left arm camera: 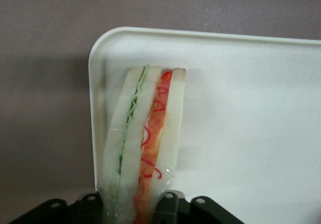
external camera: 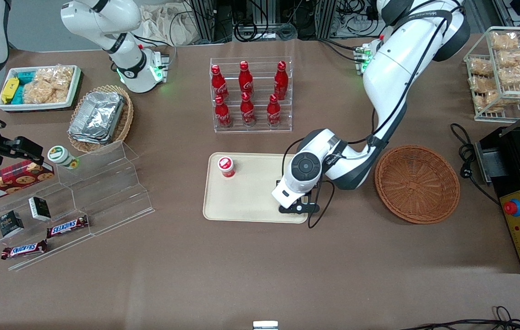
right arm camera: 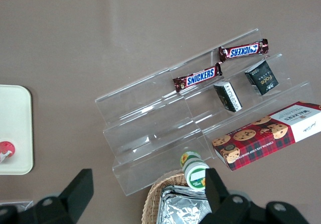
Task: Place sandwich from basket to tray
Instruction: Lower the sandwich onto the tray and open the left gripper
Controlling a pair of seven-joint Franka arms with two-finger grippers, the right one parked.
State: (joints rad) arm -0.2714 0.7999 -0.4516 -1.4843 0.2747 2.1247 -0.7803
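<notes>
One sandwich [left arm camera: 143, 143] is pinched between the fingers of the gripper [external camera: 297, 207], which hangs low over the near corner of the tray [external camera: 250, 201] at the working arm's end. In the wrist view the wedge lies over the tray's rounded corner. The basket [external camera: 417, 184] sits beside the tray, toward the working arm's end. A small red-capped cup [external camera: 226, 166] stands on the tray toward the parked arm's end.
</notes>
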